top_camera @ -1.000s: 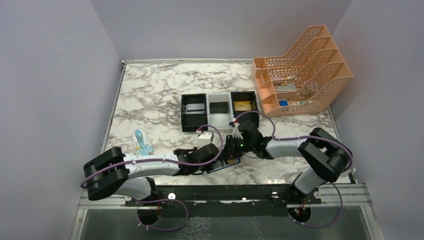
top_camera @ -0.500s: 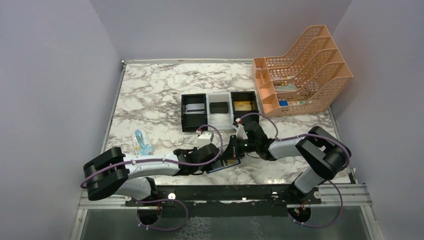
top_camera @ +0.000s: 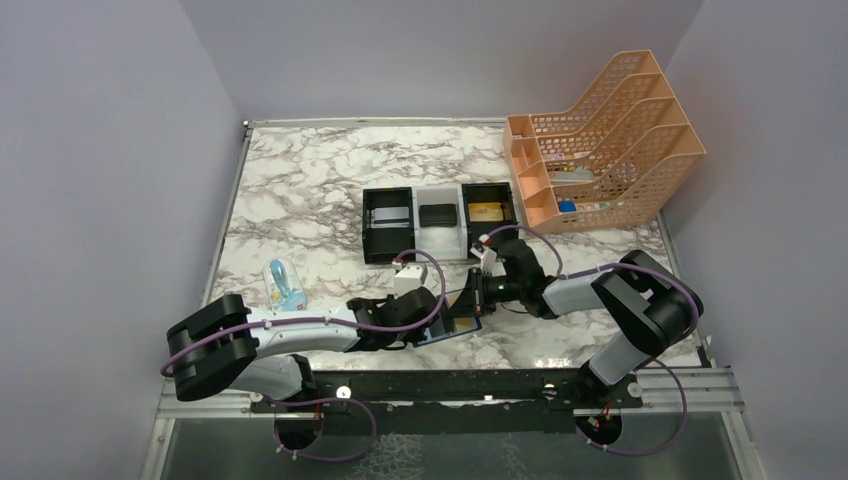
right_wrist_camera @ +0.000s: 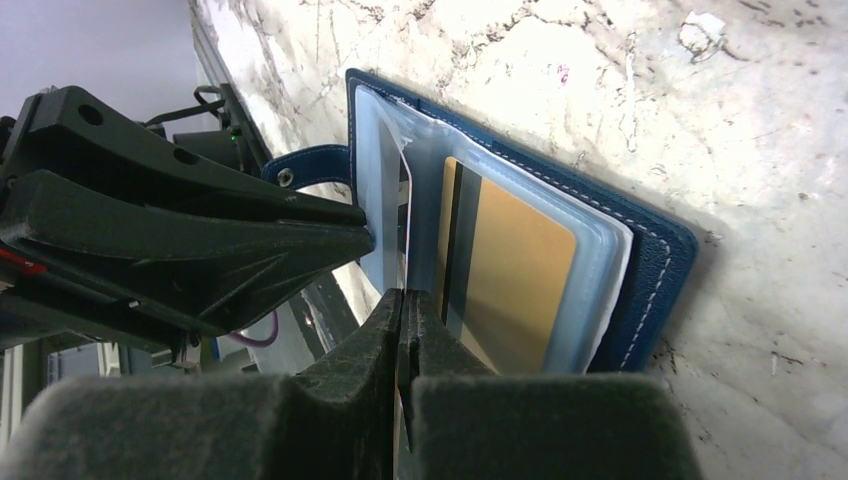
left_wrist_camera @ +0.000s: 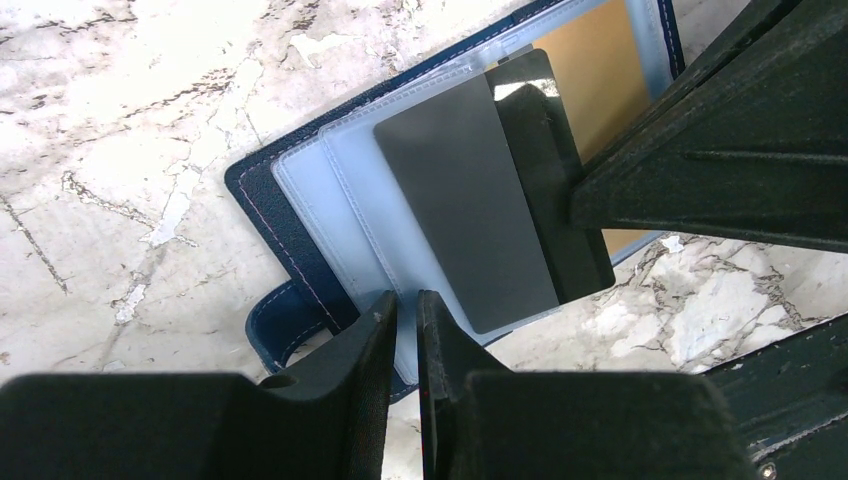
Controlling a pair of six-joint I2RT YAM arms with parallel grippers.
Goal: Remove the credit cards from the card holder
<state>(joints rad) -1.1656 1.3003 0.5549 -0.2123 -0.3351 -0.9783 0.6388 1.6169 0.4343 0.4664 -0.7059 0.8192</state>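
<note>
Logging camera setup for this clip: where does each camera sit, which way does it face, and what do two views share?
Top external: above and behind the arm bases, looking down over the marble table, trays and peach rack; both arms show.
Left wrist: on the left arm, looking down past the left gripper onto the open card holder and silver-grey card.
Right wrist: on the right arm, looking low along the right gripper at the same card holder.
Shared: both wrist views show the gold card and the other arm's gripper.
</note>
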